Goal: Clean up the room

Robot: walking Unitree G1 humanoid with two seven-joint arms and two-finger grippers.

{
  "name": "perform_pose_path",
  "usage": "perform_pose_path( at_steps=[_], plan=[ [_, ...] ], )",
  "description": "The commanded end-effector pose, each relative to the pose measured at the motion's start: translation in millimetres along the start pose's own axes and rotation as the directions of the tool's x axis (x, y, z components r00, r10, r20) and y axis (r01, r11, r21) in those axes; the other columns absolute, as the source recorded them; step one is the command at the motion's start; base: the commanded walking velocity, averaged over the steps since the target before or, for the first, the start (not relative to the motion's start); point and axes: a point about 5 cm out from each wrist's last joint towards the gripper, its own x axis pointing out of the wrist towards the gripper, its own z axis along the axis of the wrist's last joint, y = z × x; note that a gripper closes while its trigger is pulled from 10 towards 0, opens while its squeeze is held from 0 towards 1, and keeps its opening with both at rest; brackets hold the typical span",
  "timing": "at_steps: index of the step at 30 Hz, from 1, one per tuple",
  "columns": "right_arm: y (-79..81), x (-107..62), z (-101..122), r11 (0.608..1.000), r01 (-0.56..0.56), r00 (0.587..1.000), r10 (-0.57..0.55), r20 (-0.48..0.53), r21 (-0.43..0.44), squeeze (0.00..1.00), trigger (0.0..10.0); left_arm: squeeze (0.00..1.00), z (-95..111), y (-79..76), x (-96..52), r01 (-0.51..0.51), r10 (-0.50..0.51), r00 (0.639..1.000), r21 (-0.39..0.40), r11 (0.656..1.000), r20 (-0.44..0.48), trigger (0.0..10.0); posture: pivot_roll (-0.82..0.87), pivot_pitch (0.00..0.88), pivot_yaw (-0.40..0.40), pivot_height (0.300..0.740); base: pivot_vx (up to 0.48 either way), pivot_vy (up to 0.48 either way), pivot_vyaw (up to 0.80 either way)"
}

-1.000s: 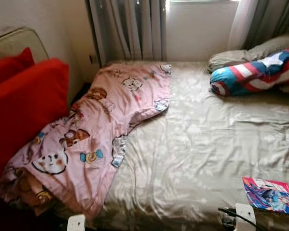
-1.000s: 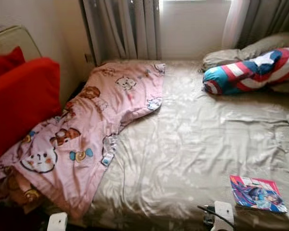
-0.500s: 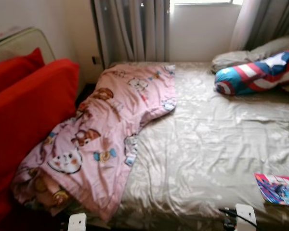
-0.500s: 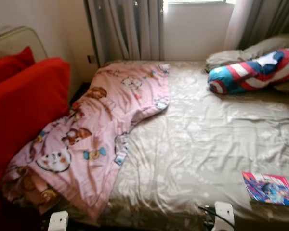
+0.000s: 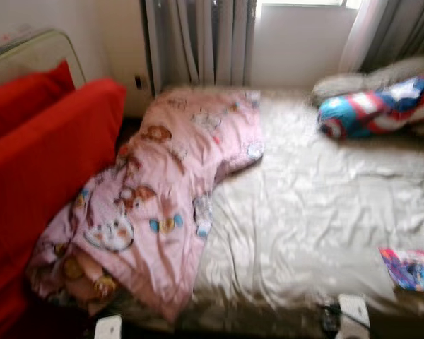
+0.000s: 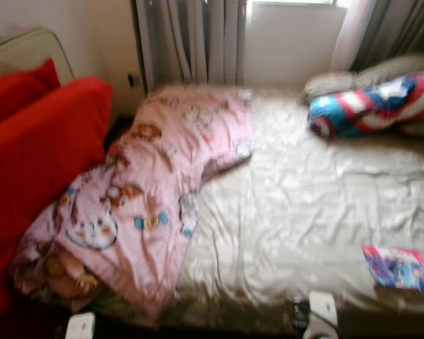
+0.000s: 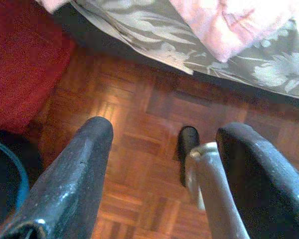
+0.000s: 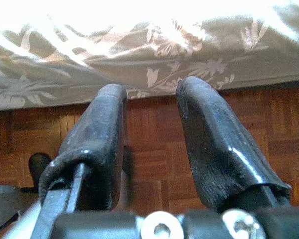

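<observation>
Both hands, left hand (image 7: 159, 164) and right hand (image 8: 149, 134), hang released; the blanket (image 5: 162, 205) overhanging the bed (image 5: 311, 212) could slide floorward.

Both head views are blurred, so the cover of the magazine (image 6: 398, 268) near the bed's (image 5: 318, 212) front right corner cannot be read, the striped pillow (image 5: 378, 107) runs off the picture's right edge, and the pink blanket's (image 5: 155, 205) lower end hangs over the bed's left edge.
</observation>
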Motion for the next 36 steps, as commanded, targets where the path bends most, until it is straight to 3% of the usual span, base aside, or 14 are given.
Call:
perform_pose_path(
  at_steps=[1,20,36],
  plan=[
    [-4.3,-1.1,-2.0,1.000,0.009,1.000,-0.009,-0.009,-0.005,0.00,10.0,0.00,-1.0,-2.8,0.4,0.004,-0.004,1.000,-0.004,1.000,-0.009,10.0,-0.10,0.000,0.008,0.740,0.000,0.289,0.00],
    [-4.6,-1.0,-0.9,1.000,0.003,1.000,-0.004,-0.008,-0.016,0.00,10.0,0.00,-0.3,-3.0,0.6,0.004,-0.004,1.000,0.001,1.000,-0.009,10.0,-0.11,0.000,0.010,0.740,0.000,0.257,0.00],
    [-3.5,-0.3,1.8,1.000,-0.004,1.000,0.004,0.003,-0.019,0.00,10.0,0.00,1.3,-3.9,0.8,0.015,-0.015,1.000,-0.006,1.000,-0.002,10.0,-0.11,0.000,0.007,0.740,0.000,0.000,0.77]
  ],
)
